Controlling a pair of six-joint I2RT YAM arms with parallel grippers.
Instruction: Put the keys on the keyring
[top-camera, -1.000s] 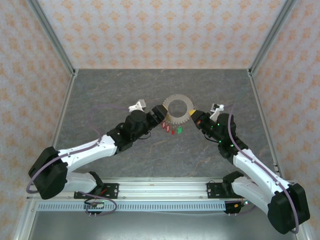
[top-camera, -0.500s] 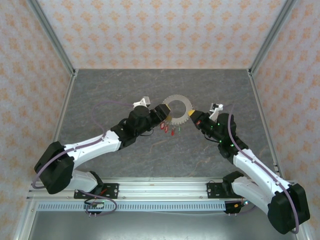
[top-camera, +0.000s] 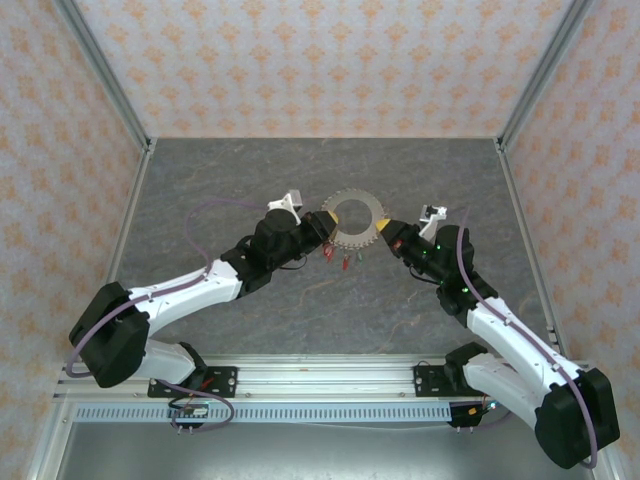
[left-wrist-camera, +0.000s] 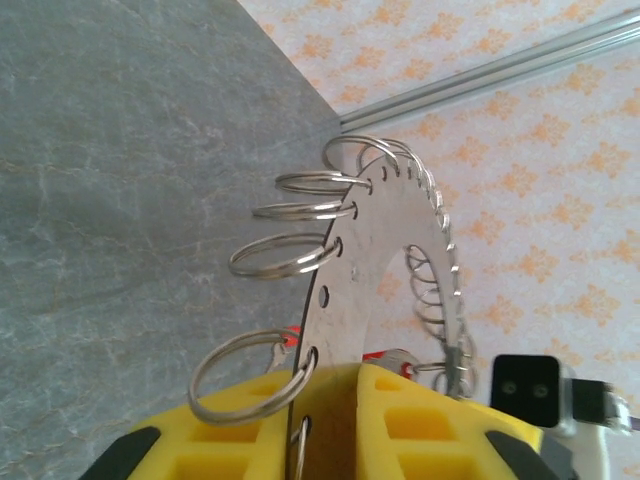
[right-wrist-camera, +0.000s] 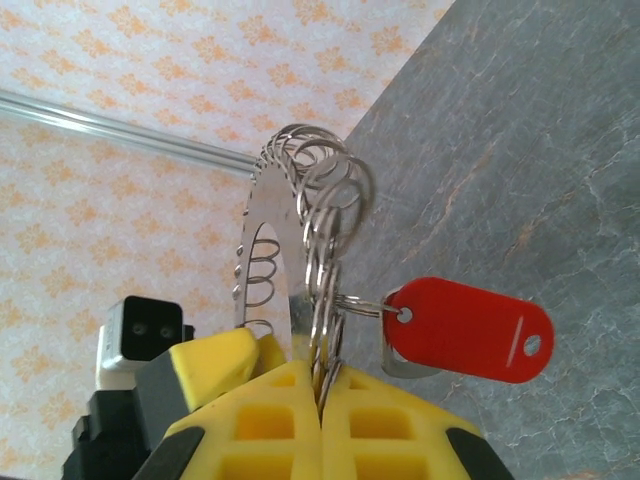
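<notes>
Top external: right gripper clamps the keyring, left gripper (top-camera: 325, 223) is closing on it, keys (top-camera: 345, 262) dangling; threading another likely needs one gripper freed.

My left pincer (top-camera: 322, 222) has pushed out toward 1 o'clock and is closing its yellow pads (left-wrist-camera: 240, 425) onto the keyring (top-camera: 353, 198) at its 8 o'clock rim. The keyring has edged toward 11 o'clock, and the hanging keys (top-camera: 341, 260) have drifted slightly toward 9 o'clock.

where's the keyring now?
Top view, mid-table: keyring between left gripper closing on its left rim and right gripper holding its right, keys on its near edge.
</notes>
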